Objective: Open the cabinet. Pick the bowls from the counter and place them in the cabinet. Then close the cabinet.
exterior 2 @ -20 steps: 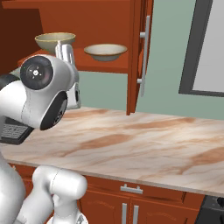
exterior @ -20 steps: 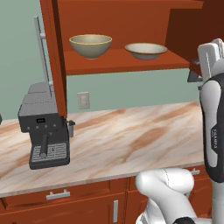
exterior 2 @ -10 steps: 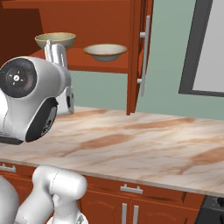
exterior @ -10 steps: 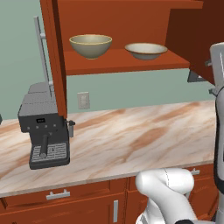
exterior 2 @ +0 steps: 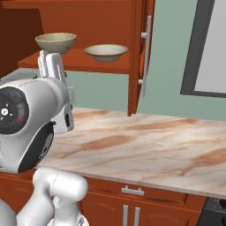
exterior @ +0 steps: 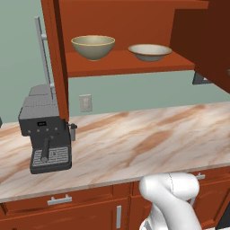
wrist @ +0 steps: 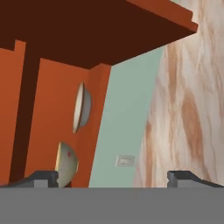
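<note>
My cabinet (exterior: 121, 27) stands open, both doors swung out: the left door (exterior: 56, 58) shows edge-on in the left base view with its long silver bar handle (exterior: 43, 54), and the right door (exterior 2: 140, 53) with its handle (exterior 2: 145, 55) is clear in the right base view. In the left base view that right door is cut off by the frame edge, so I see just a dark slab of it.

The 2 bowls sit side by side on the cabinet shelf (exterior: 130, 65), apart from each other: the deep bowl (exterior: 93, 46) to the left, the shallow bowl (exterior: 149, 51) to the right. In the hand view the picture is rolled sideways, so the deep bowl (wrist: 65, 164) and shallow bowl (wrist: 82, 107) look stuck to a vertical wall, and the deep one is partly cut by my finger tip.

My gripper (wrist: 113, 177) is spread wide, with nothing between the 2 tips.

The bench (exterior: 134, 139) carries a grey coffee machine (exterior: 45, 134) at its left end, under the left door. A wall outlet (exterior: 85, 103) sits behind it. My own arm hides the left part of the bench in the right base view.
</note>
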You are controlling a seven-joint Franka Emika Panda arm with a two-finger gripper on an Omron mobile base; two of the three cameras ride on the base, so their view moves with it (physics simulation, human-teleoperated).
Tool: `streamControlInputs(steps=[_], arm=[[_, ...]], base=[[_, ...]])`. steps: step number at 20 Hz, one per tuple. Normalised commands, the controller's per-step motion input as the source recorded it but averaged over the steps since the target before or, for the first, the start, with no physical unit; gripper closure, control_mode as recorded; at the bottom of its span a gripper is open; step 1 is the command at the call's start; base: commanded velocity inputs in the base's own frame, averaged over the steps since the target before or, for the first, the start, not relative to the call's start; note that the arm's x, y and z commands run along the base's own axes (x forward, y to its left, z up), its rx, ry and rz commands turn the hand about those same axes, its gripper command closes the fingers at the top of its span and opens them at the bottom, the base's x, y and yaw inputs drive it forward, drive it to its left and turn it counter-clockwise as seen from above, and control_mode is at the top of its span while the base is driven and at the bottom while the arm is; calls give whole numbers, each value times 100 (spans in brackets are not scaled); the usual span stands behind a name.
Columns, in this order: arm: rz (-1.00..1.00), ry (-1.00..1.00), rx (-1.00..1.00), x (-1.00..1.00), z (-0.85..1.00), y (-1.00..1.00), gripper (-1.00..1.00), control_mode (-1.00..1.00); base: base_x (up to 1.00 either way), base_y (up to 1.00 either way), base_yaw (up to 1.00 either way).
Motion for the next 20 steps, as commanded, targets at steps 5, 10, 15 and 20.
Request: streamControlInputs(steps=[5,10,15,20], arm=[[0,-19,0,-50,-6,-24,-100,-100],[0,-18,0,-13,-20,-16,-100,-100],[6,-2,6,15,-27,-45,-100,-100],[7,-1,8,0,-16,-39,-100,-100]], base=[[0,0,0],[0,0,0],[0,0,0],[0,0,0]])
